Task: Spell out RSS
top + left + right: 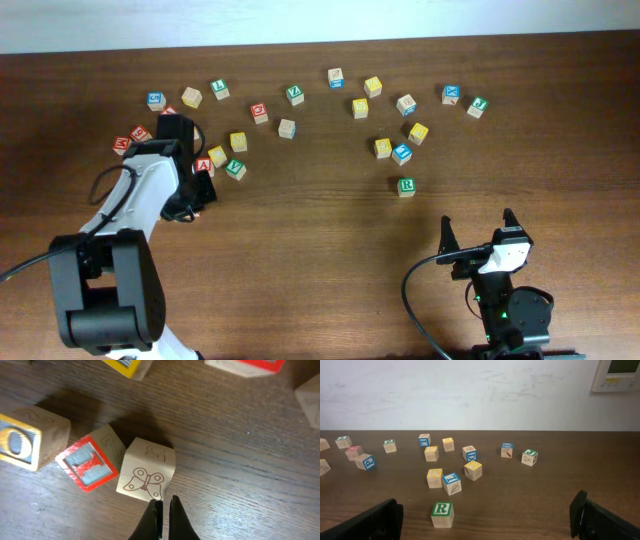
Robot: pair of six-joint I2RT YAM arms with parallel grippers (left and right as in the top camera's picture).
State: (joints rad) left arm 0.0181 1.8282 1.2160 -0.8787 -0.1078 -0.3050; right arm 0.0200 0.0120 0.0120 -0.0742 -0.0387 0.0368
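Note:
The white cube with a green R (406, 186) stands alone on the table, ahead of my right gripper (478, 236). It also shows in the right wrist view (442, 514). That gripper (487, 520) is open and empty, behind the cube. Several yellow-faced cubes lie about, such as one (418, 133) beyond the R and one (217, 156) by my left gripper (203, 188); their letters are too small to read. In the left wrist view my left gripper (165, 506) is shut and empty, its tips at the edge of a plain cube with a butterfly drawing (146, 472).
A red-faced cube (86, 462) touches the butterfly cube, with a yellow-faced cube (27, 437) to its left. Blue (402, 153), green (235, 169) and red (260, 112) cubes are scattered across the far half of the table. The wall runs behind the table's far edge.

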